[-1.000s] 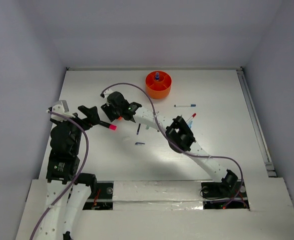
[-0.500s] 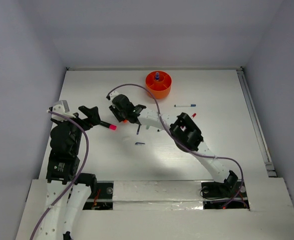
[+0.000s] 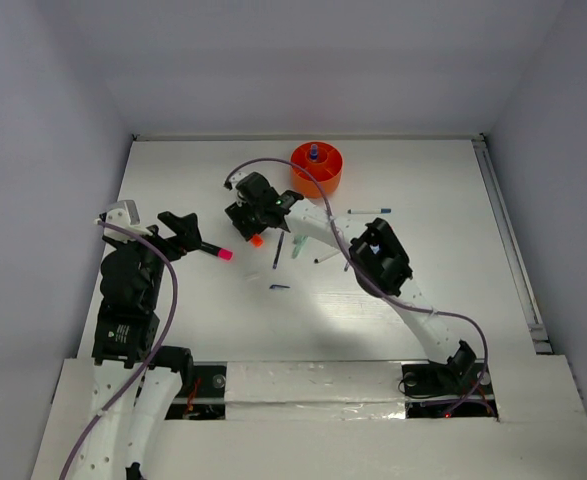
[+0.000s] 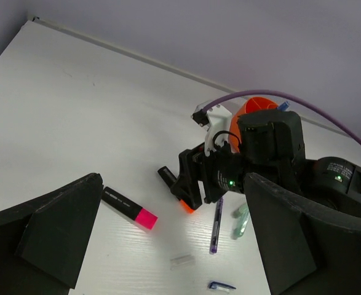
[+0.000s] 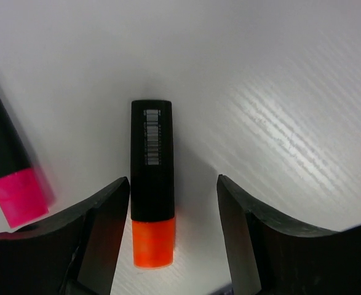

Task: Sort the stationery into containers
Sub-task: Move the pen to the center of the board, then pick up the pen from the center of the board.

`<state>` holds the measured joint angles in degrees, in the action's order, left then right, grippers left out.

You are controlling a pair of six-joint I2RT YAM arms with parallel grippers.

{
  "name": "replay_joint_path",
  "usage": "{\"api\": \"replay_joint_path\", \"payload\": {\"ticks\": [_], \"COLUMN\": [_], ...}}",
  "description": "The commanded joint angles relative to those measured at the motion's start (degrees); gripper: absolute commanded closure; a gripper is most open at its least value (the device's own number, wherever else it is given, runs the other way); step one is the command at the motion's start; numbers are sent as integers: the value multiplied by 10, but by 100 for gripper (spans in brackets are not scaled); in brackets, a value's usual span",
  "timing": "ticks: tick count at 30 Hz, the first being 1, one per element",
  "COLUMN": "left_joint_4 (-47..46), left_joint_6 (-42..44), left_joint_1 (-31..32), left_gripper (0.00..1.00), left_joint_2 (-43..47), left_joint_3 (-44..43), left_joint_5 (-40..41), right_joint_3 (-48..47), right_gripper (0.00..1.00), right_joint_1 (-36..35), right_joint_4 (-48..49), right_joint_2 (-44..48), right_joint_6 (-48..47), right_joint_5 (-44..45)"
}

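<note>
White bench (image 3: 453,270), left of centre: right tool (image 5: 172,185) spread astride the flat-lying orange-capped marker (image 5: 152,178). We judge the grasp in hand; next, pinch and carry it to the orange tub (image 3: 316,172) by the far edge.

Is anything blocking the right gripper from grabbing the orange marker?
No, nothing visible. The orange marker lies flat on the table between the open jaws of the right gripper. The pink marker sits off to one side.
</note>
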<state>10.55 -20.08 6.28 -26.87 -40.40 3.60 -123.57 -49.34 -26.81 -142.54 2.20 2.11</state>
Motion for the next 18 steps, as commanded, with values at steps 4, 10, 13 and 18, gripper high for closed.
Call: {"api": "replay_joint_path", "payload": {"ticks": [4,10,13,18], "left_joint_4": [-25,-25,-25,-23], "left_joint_6": [-2,-1,-1,-1], "left_joint_1": [3,3,3,3], "left_gripper": [1,1,1,1], "left_joint_2": [-7,-5,-5,-2], "left_joint_3": [-14,-14,-14,-14], "left_joint_5": [-8,-7,-7,-4], "right_joint_3": [-134,-171,-173,-180], "right_gripper": [37,42,50,64], "right_joint_1": [2,2,2,2], "right_joint_4": [-69,-64,-63,-61], "right_joint_2": [-67,-110,-117,-119], "right_joint_6": [12,32,31,18], "right_joint_5": [-55,-64,-56,-33]}}
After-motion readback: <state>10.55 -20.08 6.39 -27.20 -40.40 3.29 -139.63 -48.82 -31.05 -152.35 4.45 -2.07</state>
